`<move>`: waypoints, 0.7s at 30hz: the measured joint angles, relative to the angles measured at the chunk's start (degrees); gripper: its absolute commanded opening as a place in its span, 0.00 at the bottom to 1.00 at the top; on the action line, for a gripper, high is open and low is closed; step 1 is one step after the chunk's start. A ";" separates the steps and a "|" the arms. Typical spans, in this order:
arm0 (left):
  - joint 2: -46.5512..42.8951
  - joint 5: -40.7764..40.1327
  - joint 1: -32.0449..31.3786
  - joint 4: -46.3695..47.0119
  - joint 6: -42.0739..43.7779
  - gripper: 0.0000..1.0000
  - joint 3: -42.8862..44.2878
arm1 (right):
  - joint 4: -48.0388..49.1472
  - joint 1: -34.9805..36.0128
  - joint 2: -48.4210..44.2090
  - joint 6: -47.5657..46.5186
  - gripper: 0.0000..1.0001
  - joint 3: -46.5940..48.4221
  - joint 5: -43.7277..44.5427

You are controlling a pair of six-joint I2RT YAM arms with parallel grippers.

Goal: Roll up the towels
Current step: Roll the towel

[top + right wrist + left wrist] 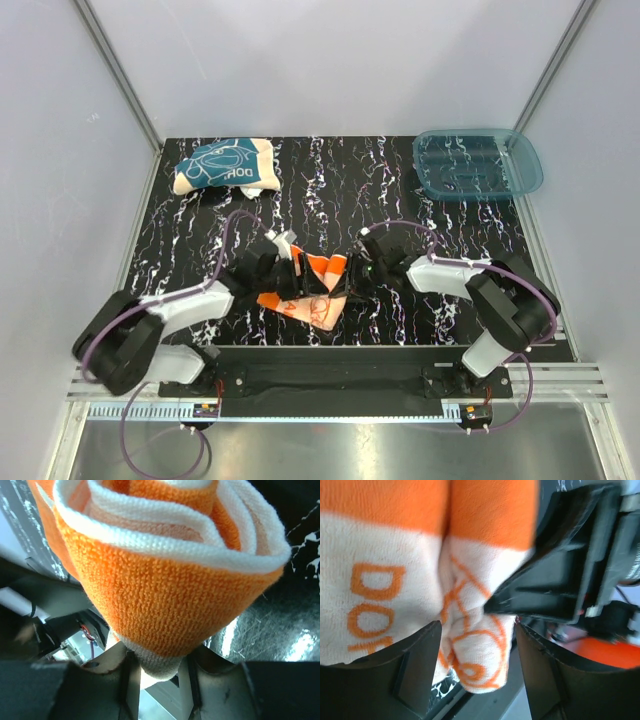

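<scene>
**Orange roll lies front to back between both grippers, right one clamped on its side**

The orange towel sits at the near middle of the table, partly wound, with a loose roll along its right side whose long axis runs roughly front to back. A cream flap spills out on its near side.

The right gripper meets the roll's side from the right. Its wrist view looks straight into the spiral of orange and cream layers, and its fingers are pressed together on that side.

The left gripper is at the roll's left side. Its fingers stand spread, with a lobe of the printed cream back hanging between them rather than squeezed. Both arms are equally near, but only the right one appears to hold the cloth.

The roll looks unfinished, so the next move probably turns on keeping the right side pinned while the left gripper takes a new hold.

The teal towel lies crumpled at the far left, well apart and nearer the left arm. The blue tray sits at the far right.
</scene>
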 measured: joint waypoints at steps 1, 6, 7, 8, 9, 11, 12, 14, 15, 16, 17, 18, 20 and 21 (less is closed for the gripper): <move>-2.40 -4.00 -1.31 -5.42 2.21 0.67 2.32 | -1.01 0.22 -0.04 -0.20 0.23 0.55 0.37; -10.56 -25.42 -12.94 -26.47 9.44 0.66 13.35 | -7.26 1.20 -0.07 -1.09 0.23 3.69 2.49; -11.19 -29.55 -15.87 -29.86 10.32 0.62 15.32 | -8.37 1.42 -0.07 -1.20 0.23 4.28 2.91; -11.30 -33.14 -18.56 -32.26 10.84 0.62 16.70 | -9.42 1.60 -0.07 -1.29 0.23 4.81 3.23; -11.17 -35.98 -20.81 -34.10 11.17 0.61 17.73 | -10.38 1.75 -0.07 -1.33 0.23 5.29 3.45; -9.88 -42.03 -25.97 -38.84 11.76 0.62 20.13 | -12.22 2.03 -0.04 -1.49 0.21 6.23 4.22; -8.63 -45.13 -28.50 -40.74 11.82 0.62 21.33 | -13.03 2.10 -0.04 -1.55 0.21 6.62 4.42; -4.83 -50.31 -32.37 -44.63 11.69 0.61 24.17 | -14.60 2.21 -0.04 -1.64 0.21 7.37 4.85; -2.45 -52.72 -34.32 -46.25 11.50 0.61 25.79 | -15.43 2.23 -0.04 -1.70 0.21 7.72 5.07; 0.22 -55.12 -36.17 -48.19 11.10 0.61 27.54 | -16.02 2.23 -0.04 -1.73 0.21 7.98 5.29; 2.89 -57.29 -37.94 -50.51 10.54 0.60 29.44 | -16.52 2.23 -0.04 -1.73 0.21 8.15 5.42; 5.86 -59.71 -39.74 -53.18 9.92 0.60 31.91 | -16.85 2.23 -0.04 -1.73 0.20 8.28 5.57; 11.98 -63.69 -42.99 -57.09 8.33 0.60 36.79 | -17.59 2.25 -0.04 -1.73 0.20 8.57 5.75; 14.78 -65.46 -44.50 -59.21 7.61 0.60 39.23 | -17.94 2.27 -0.04 -1.73 0.20 8.70 5.84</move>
